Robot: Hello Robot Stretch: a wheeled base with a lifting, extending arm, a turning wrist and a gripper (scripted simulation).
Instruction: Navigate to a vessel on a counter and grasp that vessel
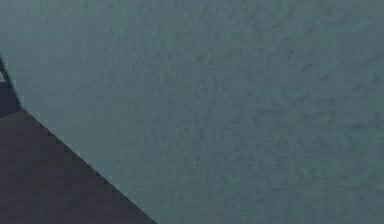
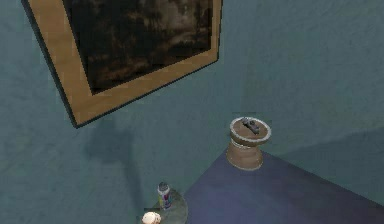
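Forward view: the teal wall [image 1: 220,100] stands close, so driving on may bump it. A white bowl-like thing [image 2: 150,217], perhaps the vessel, sits near, left of a blue surface [image 2: 290,195]. Of the gripper I cannot tell the state.
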